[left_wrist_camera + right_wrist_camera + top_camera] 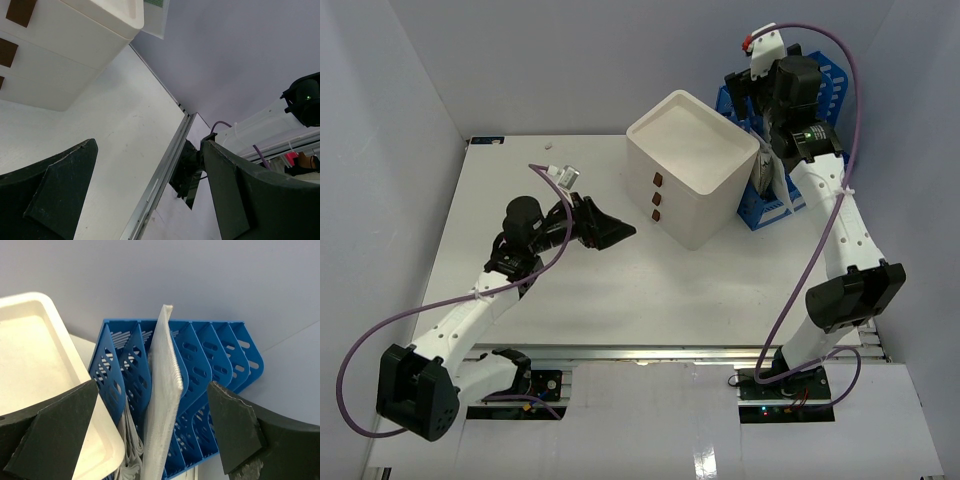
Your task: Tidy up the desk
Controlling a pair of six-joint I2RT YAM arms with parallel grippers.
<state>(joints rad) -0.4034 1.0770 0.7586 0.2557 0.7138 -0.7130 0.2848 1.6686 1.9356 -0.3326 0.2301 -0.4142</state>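
Right claw point(152, 390) is held wide and empty over the white folder point(161, 355); if lowered off-centre, the blue rack point(220, 355) could be struck and tipped.

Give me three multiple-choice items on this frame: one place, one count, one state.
1. Where does the blue file rack stand relative to the white drawer box?
A) to its right, toward the far right corner of the desk
B) on top of it
C) in front of it, by the near rail

2. How many brown handles show on the drawer box front?
A) one
B) three
C) five

3. What state is the left tool in?
A) shut on a handle
B) shut on a sheet
C) open, holding nothing

Answers:
1 A: the top view shows the rack past the box's right side.
2 B: three handles sit in one column.
3 C: the left wrist view shows the fingers wide apart with nothing held between them.
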